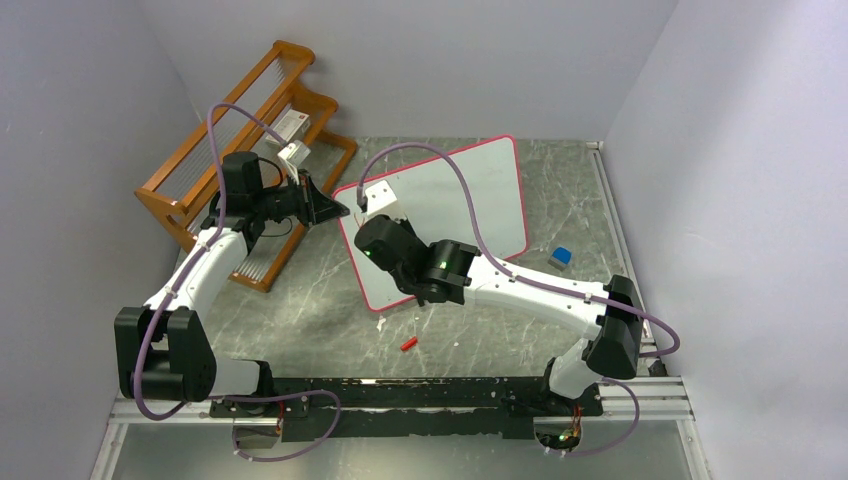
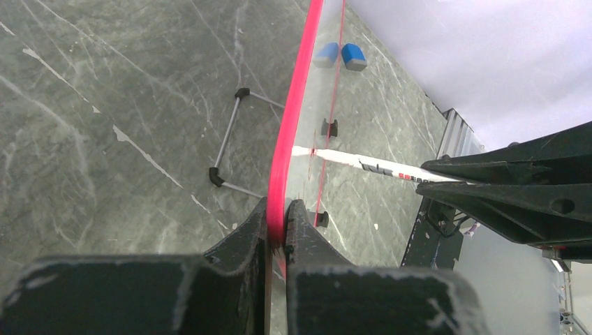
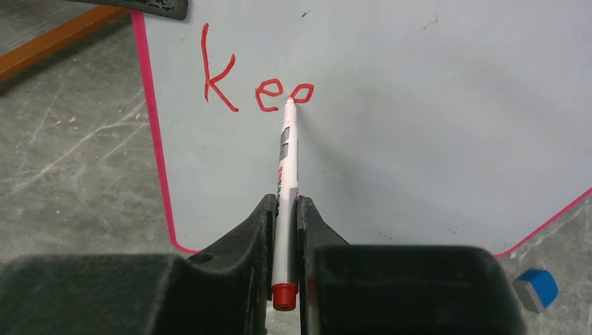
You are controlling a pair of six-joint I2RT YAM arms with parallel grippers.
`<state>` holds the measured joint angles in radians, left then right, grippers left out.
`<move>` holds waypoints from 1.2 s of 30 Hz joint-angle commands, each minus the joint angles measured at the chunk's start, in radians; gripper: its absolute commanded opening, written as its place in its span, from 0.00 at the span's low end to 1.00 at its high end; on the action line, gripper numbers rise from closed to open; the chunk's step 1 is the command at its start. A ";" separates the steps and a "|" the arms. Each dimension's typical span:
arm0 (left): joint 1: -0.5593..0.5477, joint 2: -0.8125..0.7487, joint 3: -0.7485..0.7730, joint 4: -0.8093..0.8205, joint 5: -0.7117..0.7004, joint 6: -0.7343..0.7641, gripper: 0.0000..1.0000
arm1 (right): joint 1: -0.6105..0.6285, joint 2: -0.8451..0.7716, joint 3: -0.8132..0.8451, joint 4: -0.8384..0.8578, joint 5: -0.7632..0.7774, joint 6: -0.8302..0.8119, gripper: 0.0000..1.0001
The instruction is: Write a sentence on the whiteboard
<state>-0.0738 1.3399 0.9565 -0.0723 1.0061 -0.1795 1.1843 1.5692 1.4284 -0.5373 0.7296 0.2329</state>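
Note:
The whiteboard [image 1: 480, 195], white with a red-pink frame, stands tilted on the marble table. My left gripper [image 1: 335, 208] is shut on its left edge; in the left wrist view the frame [image 2: 290, 139] runs up from between the closed jaws [image 2: 278, 222]. My right gripper [image 3: 285, 206] is shut on a white marker with a red end [image 3: 287, 174]. Its tip touches the board at the end of the red lettering "Kee" [image 3: 255, 80], near the board's upper left. The marker also shows in the left wrist view [image 2: 370, 166]. In the top view the right gripper [image 1: 372, 215] is in front of the board.
A wooden rack [image 1: 235, 150] stands at the back left beside the left arm. A blue eraser [image 1: 561, 258] lies right of the board, also in the right wrist view [image 3: 536, 288]. A red marker cap [image 1: 408, 344] lies on the table in front of the board.

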 commanded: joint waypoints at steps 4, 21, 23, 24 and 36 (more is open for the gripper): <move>-0.026 0.023 -0.010 -0.054 -0.059 0.101 0.05 | -0.003 -0.009 -0.026 -0.029 -0.003 0.026 0.00; -0.026 0.027 -0.009 -0.060 -0.063 0.107 0.05 | -0.004 -0.009 -0.034 -0.050 0.057 0.029 0.00; -0.027 0.028 -0.007 -0.062 -0.064 0.107 0.05 | -0.005 -0.011 -0.036 -0.053 0.061 0.030 0.00; -0.027 0.028 -0.007 -0.061 -0.064 0.106 0.05 | -0.005 -0.013 -0.036 -0.054 0.064 0.032 0.00; -0.026 0.028 -0.008 -0.058 -0.063 0.104 0.05 | -0.005 -0.072 -0.069 0.047 0.054 0.015 0.00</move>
<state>-0.0738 1.3411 0.9569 -0.0723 1.0088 -0.1795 1.1870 1.5463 1.3769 -0.5568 0.7742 0.2497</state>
